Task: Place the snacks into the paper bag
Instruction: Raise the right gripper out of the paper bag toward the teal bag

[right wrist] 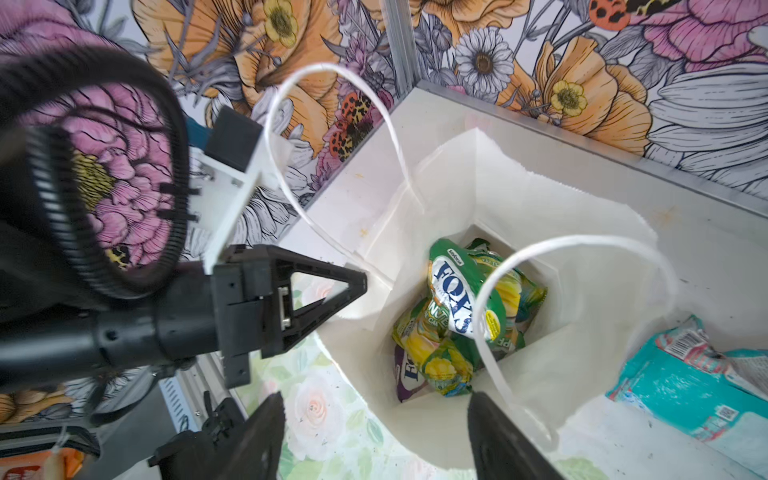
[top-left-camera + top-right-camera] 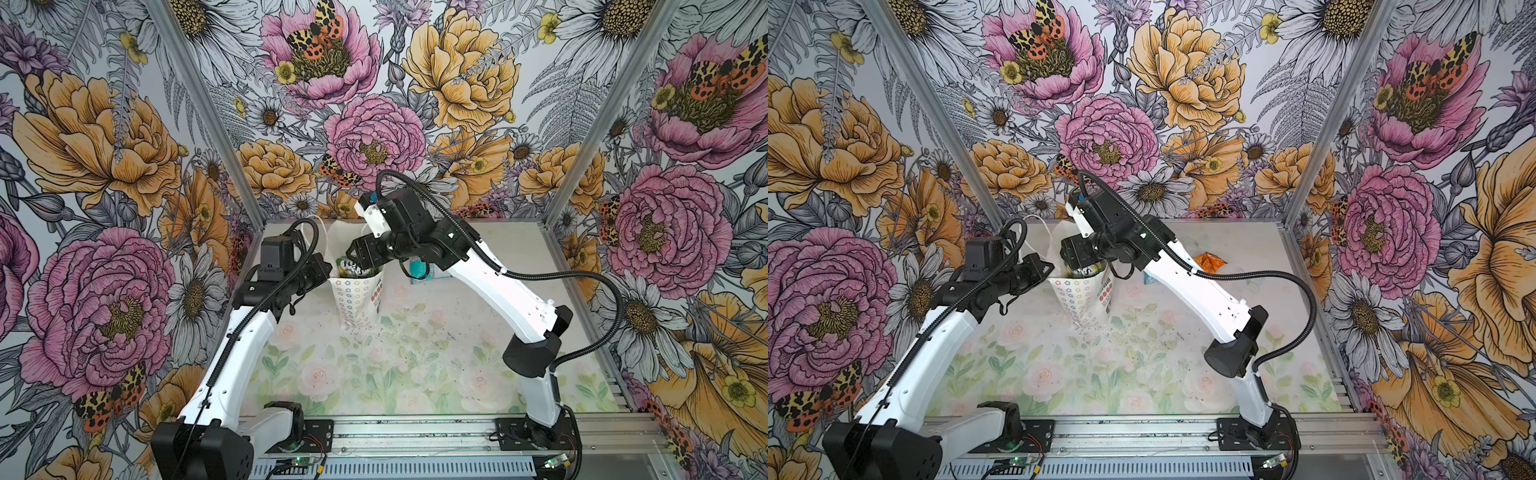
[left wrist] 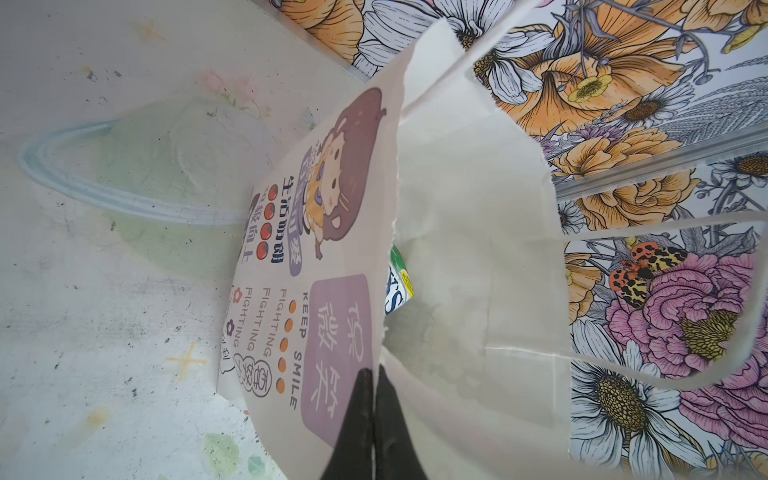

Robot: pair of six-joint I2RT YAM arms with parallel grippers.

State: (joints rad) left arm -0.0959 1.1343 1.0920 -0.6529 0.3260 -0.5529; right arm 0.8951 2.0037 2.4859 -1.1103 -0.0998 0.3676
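Left arm (image 2: 249, 340) extended forward, left fingers (image 3: 357, 424) pinched shut, right arm (image 2: 498, 286) reaching toward centre, right fingers (image 1: 266, 436) spread wide

Matt paper bag (image 1: 498, 195); glossy foil snacks (image 1: 457, 299)

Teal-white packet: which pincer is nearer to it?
Right. The right pincer hangs open over the mouth of the paper bag, beside the teal-white packet; the left pincer is clamped on the bag's rim on the far side.

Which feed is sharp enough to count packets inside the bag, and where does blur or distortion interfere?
Right wrist view: evenly lit, green FOX'S packet in the paper bag reads crisply; right gripper fingers blurred, dark. Left wrist view: bag print sharp, inside mostly hidden. In both top views: wide-angle bending, bag mouth small, partly covered by the right arm.
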